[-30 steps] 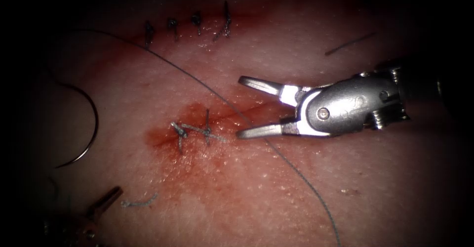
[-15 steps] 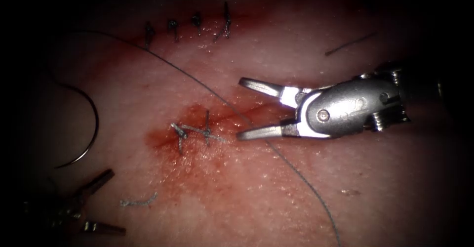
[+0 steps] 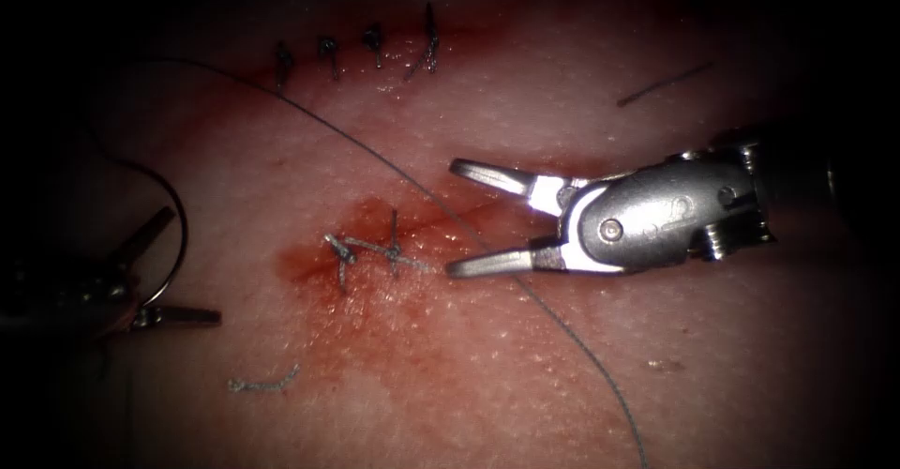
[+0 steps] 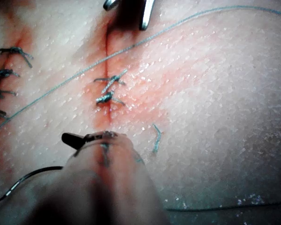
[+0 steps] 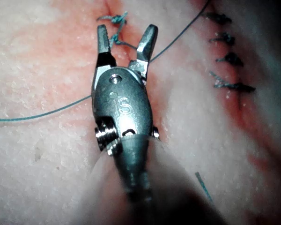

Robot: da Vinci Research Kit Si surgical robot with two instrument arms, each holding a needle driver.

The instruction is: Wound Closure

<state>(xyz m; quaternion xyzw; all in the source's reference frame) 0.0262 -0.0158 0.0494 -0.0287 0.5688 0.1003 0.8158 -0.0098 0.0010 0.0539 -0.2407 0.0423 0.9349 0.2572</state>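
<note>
— Red fluid (image 3: 375, 244) stains the tissue (image 3: 581, 375) around the short cut (image 3: 441, 220), and two knotted stitches (image 3: 370, 249) cross the cut's left end. What else lies about?

— A row of four finished stitches (image 3: 356, 52) sits far up the tissue. One cut end of thread (image 3: 262, 383) lies loose below the stain, another cut end (image 3: 664, 83) well off to the right.

— And the needle?

— The curved needle (image 3: 173, 220) lies flat on the tissue, far left of the cut, not driven in. The left claw (image 3: 173, 267) is spread open right at the needle's lower curve, one jaw on each side of the wire. I cannot tell whether a jaw touches it; nothing is gripped.

— The right one?

— The right claw (image 3: 464, 216) is wide open over the cut's right end and holds nothing. The thread (image 3: 309, 117) runs slantwise from the upper left, passes between those open jaws and goes on to the lower right edge.

— Any writing?

— In the right wrist view the tool's steel body bears a stamped "S" (image 5: 124, 107). The endoscope view shows small marks on that body too, not readable.
</note>
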